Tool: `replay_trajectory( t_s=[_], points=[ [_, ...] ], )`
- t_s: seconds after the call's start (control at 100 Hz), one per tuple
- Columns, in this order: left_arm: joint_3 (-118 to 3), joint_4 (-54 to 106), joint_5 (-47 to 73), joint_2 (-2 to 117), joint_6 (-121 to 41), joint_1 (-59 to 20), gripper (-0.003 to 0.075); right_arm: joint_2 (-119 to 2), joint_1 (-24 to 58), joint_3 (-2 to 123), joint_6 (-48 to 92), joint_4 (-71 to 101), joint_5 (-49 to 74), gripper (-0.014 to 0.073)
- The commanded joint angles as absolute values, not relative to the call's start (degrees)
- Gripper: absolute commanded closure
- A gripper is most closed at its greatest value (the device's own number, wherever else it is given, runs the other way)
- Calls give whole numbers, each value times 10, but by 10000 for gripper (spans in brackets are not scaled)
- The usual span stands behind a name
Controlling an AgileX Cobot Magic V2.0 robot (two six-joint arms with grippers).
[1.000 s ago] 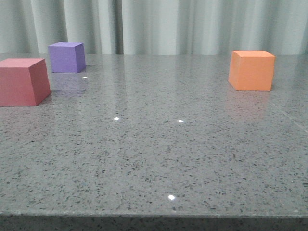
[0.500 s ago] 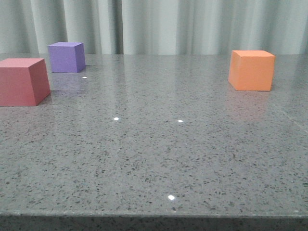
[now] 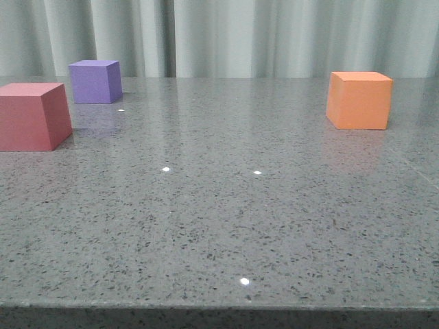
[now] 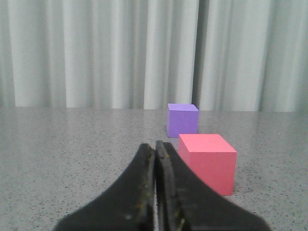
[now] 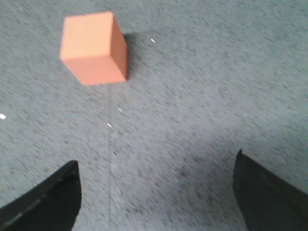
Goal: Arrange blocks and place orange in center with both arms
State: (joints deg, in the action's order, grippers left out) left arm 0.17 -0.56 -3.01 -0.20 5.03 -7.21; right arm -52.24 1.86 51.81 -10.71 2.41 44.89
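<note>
Nothing shifts across the front view: no block sits anywhere new, no arm enters the frame, and the light spots on the tabletop point(image 3: 219, 226) match.

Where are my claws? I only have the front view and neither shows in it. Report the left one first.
Observer: The left claw is shut, with nothing in it.
Operator: Tell me what it points at.
Observer: The red cube stands just ahead of it, with the purple cube beyond; the claw touches neither.
Operator: Now the right one.
Observer: The right claw is open, above the table and looking down on it. The orange cube lies ahead of its fingers, not between them.
</note>
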Motion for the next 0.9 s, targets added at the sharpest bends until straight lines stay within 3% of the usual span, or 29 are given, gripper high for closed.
replay_trajectory(
  t_s=[0.0, 0.31, 0.61, 0.89],
  points=[
    [26, -6, -76, -23, 56, -71, 741, -548, 29, 549, -102, 40, 386, -41],
    [26, -6, -76, -23, 56, -71, 741, -730, 112, 692, -102, 18, 374, -41],
    [26, -6, -76, -23, 56, -71, 741, -888, 116, 823, -102, -27, 396, -41],
    [26, -6, -76, -23, 56, -71, 741, -963, 116, 847, -103, -35, 388, -41]
  ],
)
